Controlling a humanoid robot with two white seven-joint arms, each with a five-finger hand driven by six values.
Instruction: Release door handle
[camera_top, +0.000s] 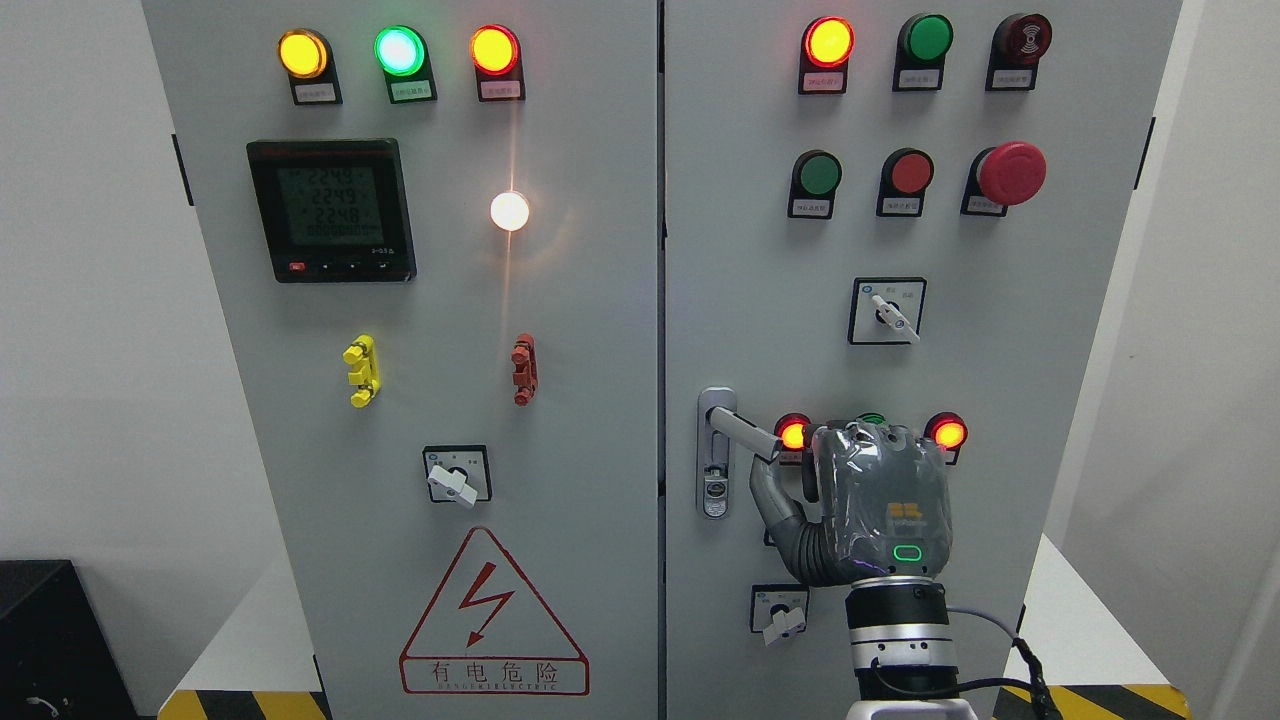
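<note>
Two grey cabinet doors (420, 330) are filling the view, indicator lamps glowing along the top. Right robot hand (880, 500) is rising from the bottom edge in front of the right door, back facing me; its thumb is reaching toward the tip of the door handle (740, 430). The fingers are curled. Handle lever is angling out from its plate (714, 470), low on the right door's left edge.
</note>
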